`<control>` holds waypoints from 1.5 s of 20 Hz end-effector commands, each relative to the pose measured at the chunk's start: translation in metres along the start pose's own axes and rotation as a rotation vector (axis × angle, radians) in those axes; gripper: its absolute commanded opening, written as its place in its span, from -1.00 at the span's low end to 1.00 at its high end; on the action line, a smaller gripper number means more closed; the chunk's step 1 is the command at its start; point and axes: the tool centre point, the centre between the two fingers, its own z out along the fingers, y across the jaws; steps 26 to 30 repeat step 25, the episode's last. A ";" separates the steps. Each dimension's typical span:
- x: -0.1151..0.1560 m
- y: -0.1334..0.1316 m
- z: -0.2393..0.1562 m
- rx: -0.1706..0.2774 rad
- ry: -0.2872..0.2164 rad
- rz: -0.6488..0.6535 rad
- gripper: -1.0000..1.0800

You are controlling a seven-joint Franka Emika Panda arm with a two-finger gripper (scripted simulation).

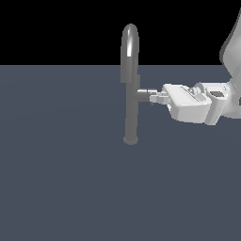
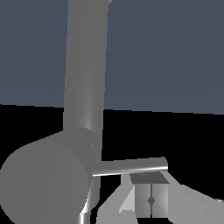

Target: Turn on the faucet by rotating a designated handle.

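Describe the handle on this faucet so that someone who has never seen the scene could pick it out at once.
Find the tall grey faucet standing on the flat dark surface. About halfway up its column a short cylindrical stub branches toward the gripper. The handle is the thin straight rod projecting from that stub, far slimmer than the thick arched spout on top.

The white Franka Panda arm (image 1: 231, 52) enters from about two o'clock in the exterior view, bending down to a blocky white wrist. Its white two-fingered gripper (image 1: 154, 97) points horizontally toward nine o'clock. In the wrist view, the grey finger pads (image 2: 151, 199) appear pressed together.
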 end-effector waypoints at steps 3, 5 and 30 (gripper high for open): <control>0.016 -0.002 0.000 0.001 0.001 0.013 -1.00; 0.026 -0.002 0.000 0.002 0.002 0.021 -1.00; 0.068 -0.030 0.000 0.003 0.003 0.040 -1.00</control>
